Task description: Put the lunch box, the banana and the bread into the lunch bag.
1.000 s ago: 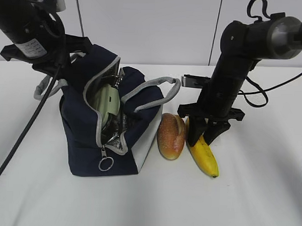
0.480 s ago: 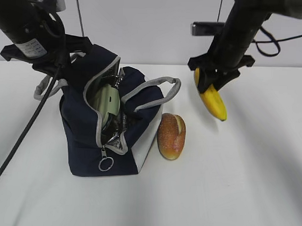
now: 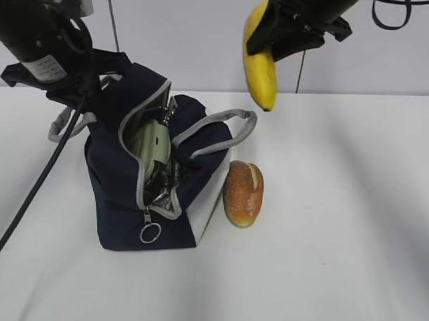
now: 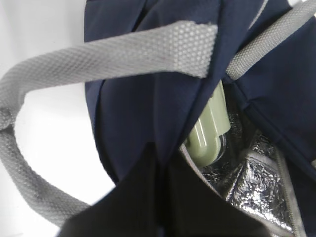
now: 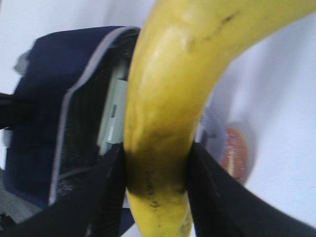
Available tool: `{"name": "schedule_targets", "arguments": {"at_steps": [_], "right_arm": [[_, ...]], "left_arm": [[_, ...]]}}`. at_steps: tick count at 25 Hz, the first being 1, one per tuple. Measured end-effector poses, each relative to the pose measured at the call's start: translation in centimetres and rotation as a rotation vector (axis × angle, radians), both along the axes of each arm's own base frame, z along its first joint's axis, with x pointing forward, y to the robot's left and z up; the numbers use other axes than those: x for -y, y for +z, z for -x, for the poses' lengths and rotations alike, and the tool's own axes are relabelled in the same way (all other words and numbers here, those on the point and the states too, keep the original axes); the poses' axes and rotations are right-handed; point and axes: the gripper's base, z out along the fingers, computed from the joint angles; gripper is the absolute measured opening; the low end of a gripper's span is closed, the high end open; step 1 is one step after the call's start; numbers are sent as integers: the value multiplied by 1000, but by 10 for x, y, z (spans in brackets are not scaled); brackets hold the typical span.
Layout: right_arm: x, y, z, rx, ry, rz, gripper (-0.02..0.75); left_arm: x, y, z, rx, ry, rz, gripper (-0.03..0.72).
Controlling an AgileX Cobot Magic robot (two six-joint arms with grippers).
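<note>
The navy lunch bag (image 3: 115,192) stands open at the left, and the green-lidded lunch box (image 3: 153,146) stands on edge inside it. My left gripper (image 3: 90,93) is shut on the bag's back top edge (image 4: 148,98) and holds the mouth open; the lunch box lid (image 4: 210,131) and the silver lining (image 4: 247,185) show beside it. My right gripper (image 3: 275,30) is shut on the banana (image 3: 259,63) and holds it high in the air, right of the bag's mouth. In the right wrist view the banana (image 5: 168,94) hangs between the fingers (image 5: 103,197). The bread (image 3: 244,193) lies on the table against the bag's right side.
The bag's grey handles (image 3: 219,125) arch over the opening, and one crosses the left wrist view (image 4: 98,54). The ring pull (image 3: 150,233) hangs at the bag's front. The table (image 3: 338,242) is white, with a pale wall behind it.
My right gripper has lifted the banana from the table beside the bread, up and to the left, to a spot high near the bag. The left gripper, bag and bread have not moved.
</note>
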Motion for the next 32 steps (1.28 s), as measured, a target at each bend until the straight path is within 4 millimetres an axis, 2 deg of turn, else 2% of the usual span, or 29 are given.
{"name": "schedule_targets", "arguments": {"at_steps": [8, 13, 17, 21, 25, 32], "right_arm": [[-65, -19, 27, -59, 177, -5, 293], [-88, -44, 26, -134, 214, -39, 293], [-97, -69, 20, -199, 217, -61, 293], [-110, -85, 21, -234, 235, -60, 293], [-121, -96, 23, -265, 251, -68, 293], [-128, -115, 21, -316, 250, -95, 293]], "left_arm": [[0, 0, 0, 2, 0, 1, 0], [0, 0, 0, 3, 1, 2, 0], [0, 0, 0, 4, 1, 3, 0], [0, 0, -1, 6, 2, 6, 0], [1, 0, 0, 5, 3, 11, 0], [3, 1, 0, 0, 4, 41, 0]]}}
